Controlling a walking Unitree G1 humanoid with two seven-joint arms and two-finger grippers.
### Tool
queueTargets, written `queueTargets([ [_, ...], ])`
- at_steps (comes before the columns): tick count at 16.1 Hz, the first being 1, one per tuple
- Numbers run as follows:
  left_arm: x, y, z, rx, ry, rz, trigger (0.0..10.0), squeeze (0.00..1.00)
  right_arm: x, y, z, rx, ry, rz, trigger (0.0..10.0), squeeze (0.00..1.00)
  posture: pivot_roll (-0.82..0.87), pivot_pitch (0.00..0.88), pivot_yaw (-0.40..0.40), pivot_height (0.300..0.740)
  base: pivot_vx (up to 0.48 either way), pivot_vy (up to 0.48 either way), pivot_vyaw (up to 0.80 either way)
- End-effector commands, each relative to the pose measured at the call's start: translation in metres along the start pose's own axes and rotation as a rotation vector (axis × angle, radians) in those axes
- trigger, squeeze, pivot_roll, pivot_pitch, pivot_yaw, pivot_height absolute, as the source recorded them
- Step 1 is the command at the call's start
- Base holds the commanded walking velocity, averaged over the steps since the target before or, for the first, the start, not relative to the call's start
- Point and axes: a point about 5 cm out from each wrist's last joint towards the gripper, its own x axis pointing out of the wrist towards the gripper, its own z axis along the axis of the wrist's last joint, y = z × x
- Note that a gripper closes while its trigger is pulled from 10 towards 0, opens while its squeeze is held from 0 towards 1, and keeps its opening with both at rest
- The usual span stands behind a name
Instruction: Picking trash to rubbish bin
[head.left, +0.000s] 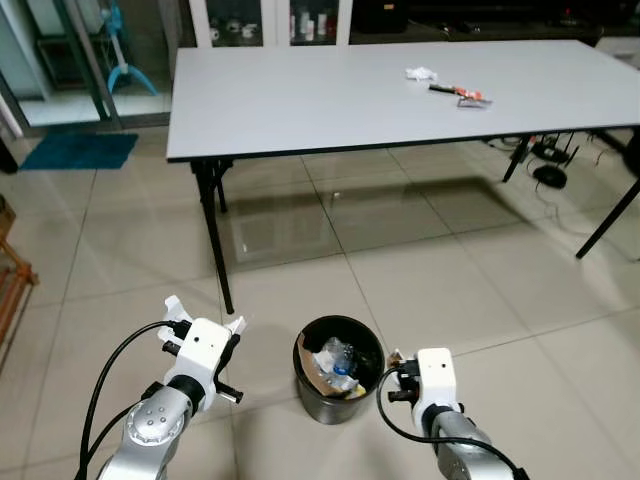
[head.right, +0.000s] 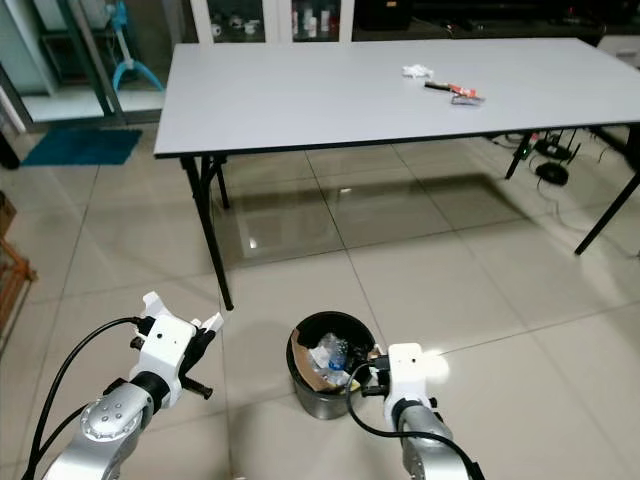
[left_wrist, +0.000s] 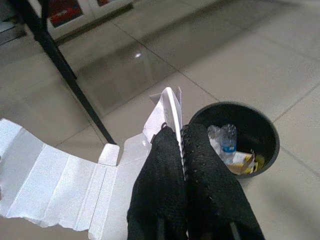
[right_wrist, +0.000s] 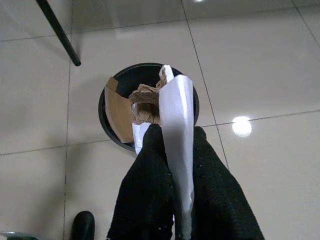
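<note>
Two grippers flank the bin at lower centre: left gripper pinching white paper, right gripper pinching a wrapper. Released short, either could land on the floor.

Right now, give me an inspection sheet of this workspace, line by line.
Surface: pale tiled floor; grey folding table behind.
Job's things: black rubbish bin on the floor between the arms, holding a plastic bottle and cardboard.
Clutter: crumpled white paper and a red-and-black item on the table.
Grippers: left gripper shut on white paper scrap; right gripper shut on white paper strip, beside the bin.
Cables: black cords under the table.
Surroundings: blue mat, cabinet.
</note>
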Motion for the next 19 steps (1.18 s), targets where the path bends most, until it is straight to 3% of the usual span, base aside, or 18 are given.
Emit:
queueTargets([
  [1, 0.003, -0.005, 0.005, -0.035, -0.034, 0.015, 10.0, 0.0, 0.002, -0.009, 0.011, -0.03, -0.033, -0.013, 10.0, 0.0, -0.01, 0.009, -0.071, 0.74, 0.0, 0.0, 0.0],
  [4, 0.007, -0.006, 0.012, -0.059, -0.088, 0.07, 10.0, 0.0, 0.005, -0.013, 0.027, -0.09, -0.069, -0.005, 10.0, 0.0, -0.01, 0.015, -0.103, 0.74, 0.0, 0.0, 0.0],
  [9, 0.011, -0.008, 0.019, -0.08, -0.121, 0.081, 10.0, 0.0, 0.01, -0.018, 0.04, -0.088, -0.082, 0.009, 10.0, 0.0, -0.01, 0.021, -0.129, 0.74, 0.128, 0.0, 0.0],
  [14, 0.013, -0.008, 0.019, -0.049, -0.116, 0.069, 10.0, 0.0, 0.011, -0.015, 0.042, -0.119, -0.086, 0.032, 10.0, 0.0, -0.01, 0.028, -0.115, 0.74, 0.373, 0.0, 0.0],
  [19, 0.014, -0.002, 0.02, -0.008, -0.108, 0.034, 10.0, 0.0, 0.008, -0.008, 0.028, -0.095, -0.067, 0.03, 10.0, 0.0, 0.0, 0.038, -0.072, 0.74, 0.379, 0.0, 0.0],
])
